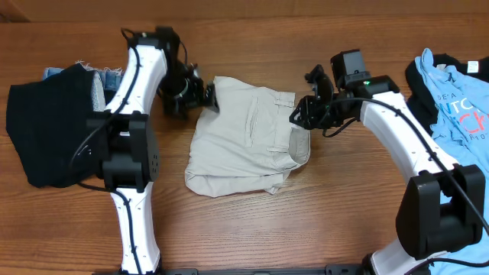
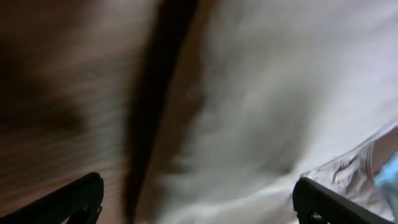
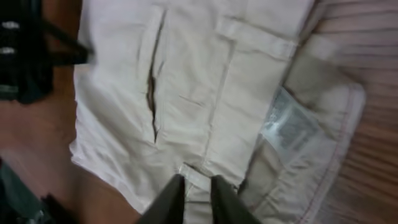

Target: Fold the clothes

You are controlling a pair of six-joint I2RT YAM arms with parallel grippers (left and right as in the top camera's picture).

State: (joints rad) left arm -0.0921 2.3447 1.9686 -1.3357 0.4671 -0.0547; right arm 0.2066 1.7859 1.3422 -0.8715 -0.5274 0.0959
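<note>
One pair of khaki shorts is shown at the centre of the wooden table, lying flat with the lower edge doubled under. The waistband lies on the right side and the welt pocket faces up. The left gripper is placed at the far left corner of the shorts. In its blurred wrist view the fingers are spread wide, with cloth between them but not clamped. The right gripper is set at the waistband edge. Its jaws are drawn nearly together, and they hover empty above the cloth. The fabric is judged light, limp and non-slippery, so it is expected to sag and crease wherever unsupported. The stiffer stitched waistband and the hem corners are judged the best places to hold. A black garment over denim lies at the left. A light blue T-shirt lies at the right.
</note>
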